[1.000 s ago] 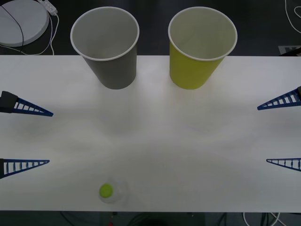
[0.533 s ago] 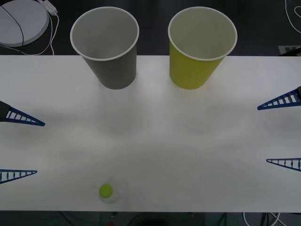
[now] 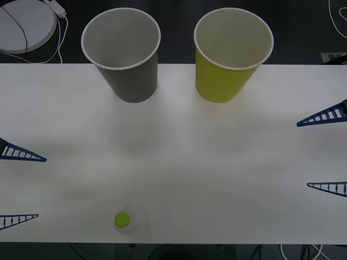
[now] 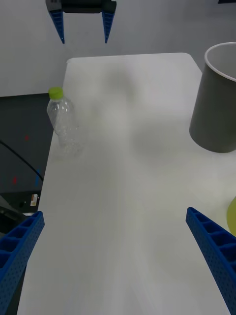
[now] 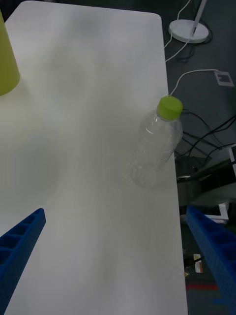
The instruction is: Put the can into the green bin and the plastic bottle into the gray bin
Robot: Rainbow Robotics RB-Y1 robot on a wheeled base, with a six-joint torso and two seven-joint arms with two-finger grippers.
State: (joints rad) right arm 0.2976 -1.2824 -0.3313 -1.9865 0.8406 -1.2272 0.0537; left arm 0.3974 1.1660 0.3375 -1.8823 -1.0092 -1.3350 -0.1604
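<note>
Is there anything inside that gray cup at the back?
The gray bin shows only pale inner wall from above; its bottom isn't clearly visible. The plastic bottle stands outside, near the table's front edge.

The clear plastic bottle (image 3: 125, 221) stands upright at the table's near edge, gray bin (image 3: 126, 59) and green bin (image 3: 227, 59) upright at the far side.

The picture's edge cuts off the green bin (image 5: 7, 64) in the left wrist view.
</note>
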